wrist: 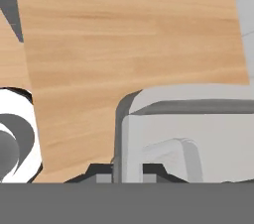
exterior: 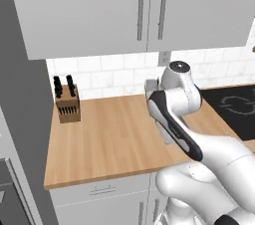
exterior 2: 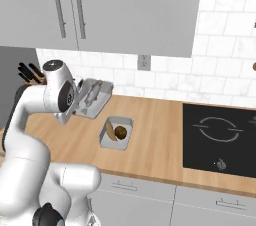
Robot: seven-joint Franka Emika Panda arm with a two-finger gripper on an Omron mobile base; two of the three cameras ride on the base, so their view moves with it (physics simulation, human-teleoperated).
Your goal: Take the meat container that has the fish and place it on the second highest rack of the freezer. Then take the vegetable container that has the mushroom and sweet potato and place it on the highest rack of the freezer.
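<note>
The meat container, a shallow grey tray with a grey fish in it, hangs tilted above the back of the wooden counter, beside my wrist. In the hand view its grey rim and wall lie at the lower right, and my gripper is shut on that rim, one dark tip on each side. The vegetable container sits flat on the counter to the right, holding an orange sweet potato and a brown mushroom. In the left base view my arm hides both containers except a grey edge.
A wooden knife block stands at the counter's back left. A black cooktop lies to the right. Grey wall cabinets hang overhead. A tall grey panel borders the counter on the left.
</note>
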